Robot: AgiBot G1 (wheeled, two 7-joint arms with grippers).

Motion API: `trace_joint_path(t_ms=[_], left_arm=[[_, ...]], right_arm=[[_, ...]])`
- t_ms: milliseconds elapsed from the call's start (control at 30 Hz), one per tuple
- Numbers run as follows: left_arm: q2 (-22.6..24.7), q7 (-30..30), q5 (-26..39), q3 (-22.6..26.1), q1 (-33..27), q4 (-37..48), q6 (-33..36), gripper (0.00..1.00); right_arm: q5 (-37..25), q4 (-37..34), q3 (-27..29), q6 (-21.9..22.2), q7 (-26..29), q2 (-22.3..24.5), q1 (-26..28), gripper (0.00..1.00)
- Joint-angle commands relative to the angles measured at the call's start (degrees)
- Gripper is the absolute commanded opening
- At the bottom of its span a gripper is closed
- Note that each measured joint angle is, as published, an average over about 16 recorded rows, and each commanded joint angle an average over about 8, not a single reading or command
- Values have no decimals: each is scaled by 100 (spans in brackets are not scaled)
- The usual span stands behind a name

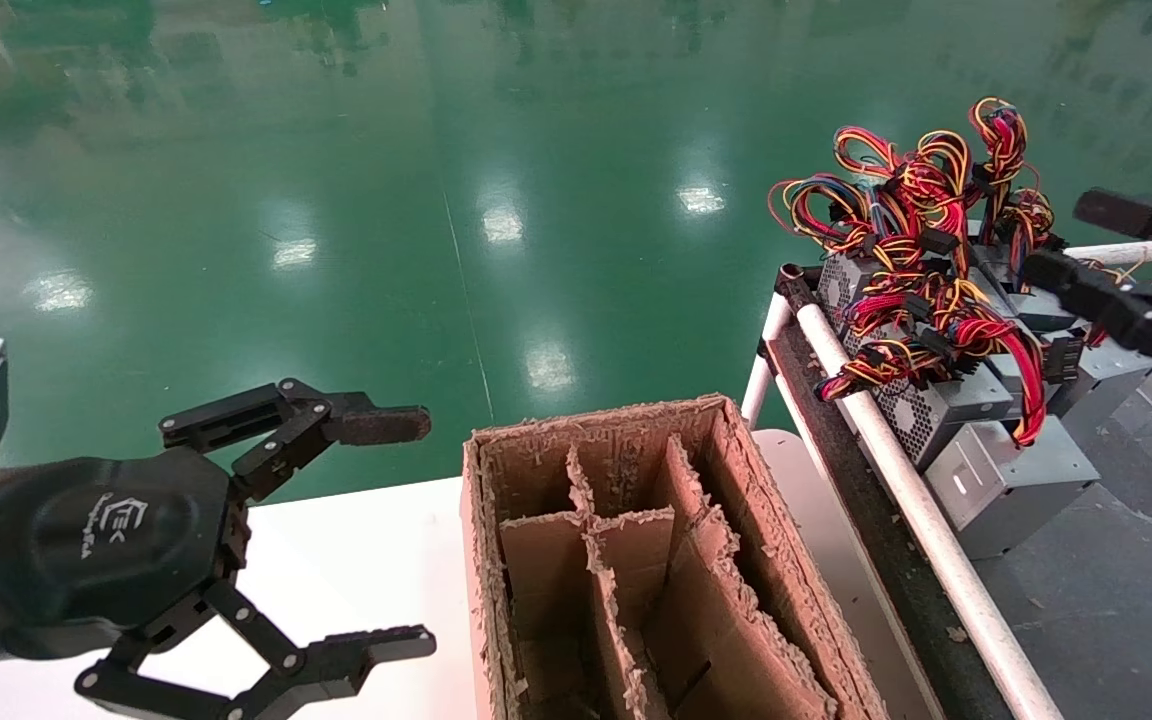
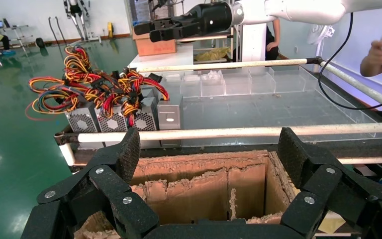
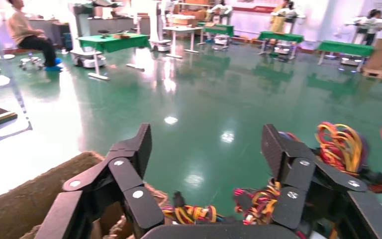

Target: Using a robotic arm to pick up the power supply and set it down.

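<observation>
**Right end effector spread above the power supply pile**

The right end effector (image 1: pixel 1086 240) is hovering with fingers spread, gripping nothing, above the far end of the wired boxes in the trolley tray (image 1: pixel 896 470). The power supply (image 1: pixel 1011 480), a plain grey metal box with a small white label, is lying nearest, well apart from it. Red and yellow wires (image 1: pixel 926 250) are hiding the other boxes. The left end effector (image 1: pixel 391 530) is idling, spread, beside the cardboard box (image 1: pixel 736 470).
</observation>
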Motion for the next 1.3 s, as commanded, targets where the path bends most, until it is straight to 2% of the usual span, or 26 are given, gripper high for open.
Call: trace_joint_path(t_ms=[33, 1300], left_arm=[[0, 0, 0, 1, -1, 1, 0, 100], [-5, 6, -8, 12, -4, 1, -4, 100]], right_arm=[[0, 217, 42, 17, 79, -7, -87, 100], [1, 4330, 848, 349, 1581, -149, -1741, 100]])
